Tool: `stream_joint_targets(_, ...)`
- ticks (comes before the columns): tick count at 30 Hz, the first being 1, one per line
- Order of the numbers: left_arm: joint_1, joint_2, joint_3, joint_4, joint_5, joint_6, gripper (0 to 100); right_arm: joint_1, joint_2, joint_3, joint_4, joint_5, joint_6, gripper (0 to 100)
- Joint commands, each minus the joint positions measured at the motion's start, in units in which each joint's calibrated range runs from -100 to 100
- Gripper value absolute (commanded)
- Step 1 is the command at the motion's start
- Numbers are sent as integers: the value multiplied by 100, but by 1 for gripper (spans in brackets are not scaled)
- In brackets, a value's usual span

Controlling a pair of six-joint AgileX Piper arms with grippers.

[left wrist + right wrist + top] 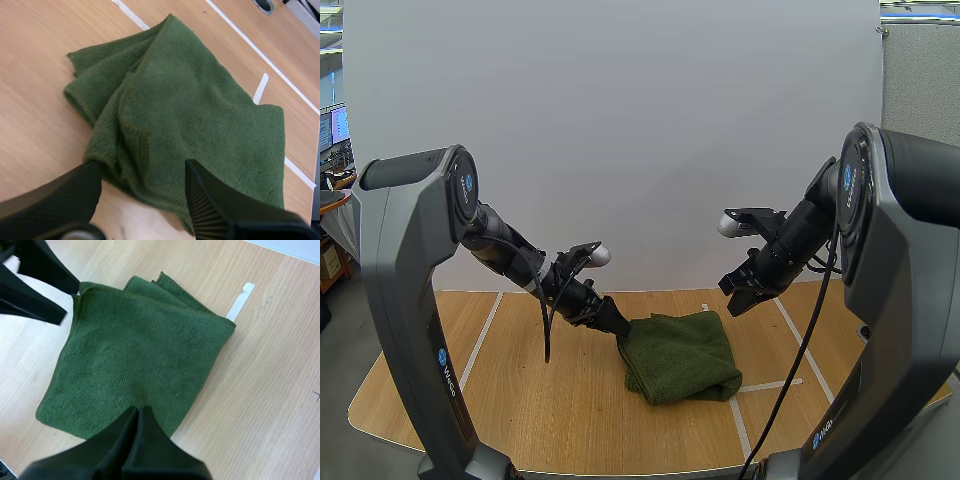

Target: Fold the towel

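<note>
Here's the dark green towel (pixel 680 355) lying on the wooden table (pixel 540 400), roughly between the two arms, already doubled over into a loose square. From the high view, the left gripper (pixel 617 325) is down at the towel's left edge, while the right gripper (pixel 738 296) hangs in the air above the far right corner, clear of the cloth. The left wrist view adds what the high view can't: the fingers (pixel 60 200) are spread wide with a rumpled towel edge between them, and several stacked layers fan out unevenly at one corner. They may be brushing the pile, but it's hard to be sure from this angle. In the right wrist view, that arm's fingers are pressed together into one dark wedge, gripping nothing, hovering over the towel's top face, which looks flat and fairly smooth. A white tape strip (pixel 240 300) lies just beside one towel corner.
</note>
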Motion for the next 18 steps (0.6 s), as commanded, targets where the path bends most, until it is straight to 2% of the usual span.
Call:
stream_joint_targets(1, -212, 172, -44, -192, -444, 59, 83, -21, -363, 223, 23, 86, -77, 0)
stream_joint_targets(12, -221, 284, -44, -374, -763, 214, 83, -21, -605, 301, -90, 86, -77, 0)
stream_joint_targets(18, -399, 284, -44, -410, -986, 278, 82, -21, -605, 301, -90, 86, -77, 0)
